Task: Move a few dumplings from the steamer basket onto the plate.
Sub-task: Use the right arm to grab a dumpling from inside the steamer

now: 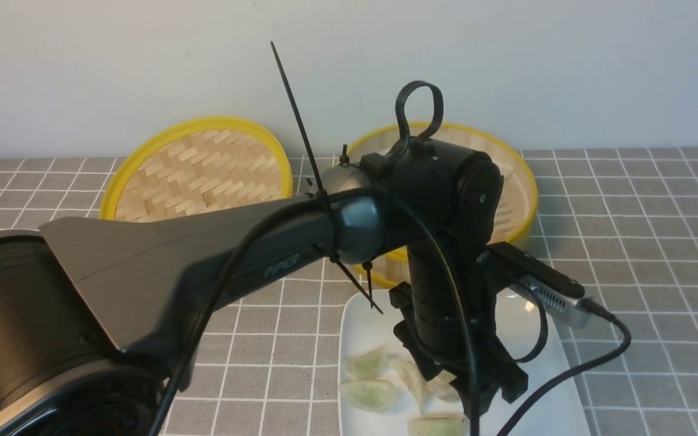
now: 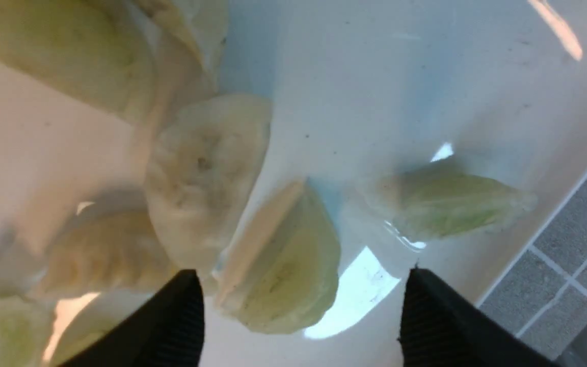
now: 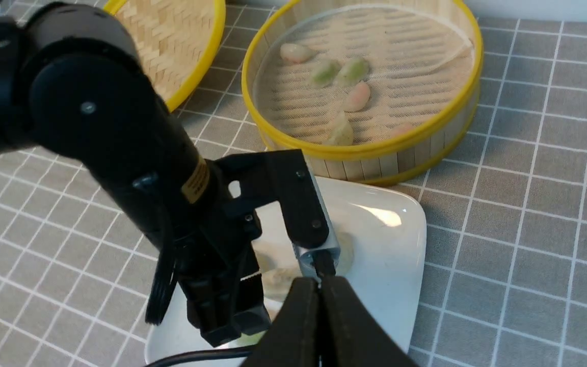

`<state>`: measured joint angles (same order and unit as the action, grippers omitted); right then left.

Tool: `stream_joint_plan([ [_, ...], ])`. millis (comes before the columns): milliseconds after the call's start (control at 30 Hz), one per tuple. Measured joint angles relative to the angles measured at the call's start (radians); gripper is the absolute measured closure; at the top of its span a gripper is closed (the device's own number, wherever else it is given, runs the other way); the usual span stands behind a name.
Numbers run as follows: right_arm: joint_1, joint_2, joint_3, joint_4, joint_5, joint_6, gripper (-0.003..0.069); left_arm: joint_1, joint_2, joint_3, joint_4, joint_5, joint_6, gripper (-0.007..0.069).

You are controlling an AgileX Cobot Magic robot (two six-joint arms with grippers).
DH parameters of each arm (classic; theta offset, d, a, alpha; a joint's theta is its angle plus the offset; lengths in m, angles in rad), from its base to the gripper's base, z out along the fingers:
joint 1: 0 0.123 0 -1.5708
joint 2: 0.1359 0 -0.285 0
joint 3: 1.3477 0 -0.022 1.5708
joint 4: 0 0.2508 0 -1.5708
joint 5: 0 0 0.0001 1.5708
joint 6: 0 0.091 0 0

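Dumplings (image 1: pixel 368 362) are split between two spots. A few sit on the glossy white plate (image 1: pixel 366 315) at the bottom centre of the front view. A handful more, green and pinkish (image 3: pixel 353 97), are scattered over the floor of the steamer basket (image 3: pixel 365 149) in the upper middle of the right wrist view.

The basket stands right behind the plate on the grey tiled tabletop (image 1: pixel 646 242). They're so close I can't say if they actually touch. The woven lid (image 1: pixel 197 169) is off to the upper left of the front view, beside the basket.

The left hand (image 2: pixel 301 295) hangs low over the plate with its fingers spread wide. One pale green dumpling (image 2: pixel 283 270) lies on the plate just ahead of the gap between the tips, and nothing's pinching it.

The right hand (image 3: pixel 320 306) is at the bottom centre of its own wrist view. Its fingers are pressed together with nothing between them, held high and short of the plate.
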<state>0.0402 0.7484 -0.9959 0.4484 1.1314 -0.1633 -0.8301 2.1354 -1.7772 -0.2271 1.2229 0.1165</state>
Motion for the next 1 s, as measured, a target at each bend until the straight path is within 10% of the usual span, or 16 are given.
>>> stream_joint_plan([
  [300,0.0,0.333,-0.167,-0.001,0.04,0.044,0.0669,0.0,-0.258,0.02,0.201,0.001,-0.116,0.0604],
  [1000,0.229,1.307,-0.932,-0.216,0.038,0.093,0.058,0.075,-0.948,0.684,0.292,0.01,-0.426,0.0629],
])
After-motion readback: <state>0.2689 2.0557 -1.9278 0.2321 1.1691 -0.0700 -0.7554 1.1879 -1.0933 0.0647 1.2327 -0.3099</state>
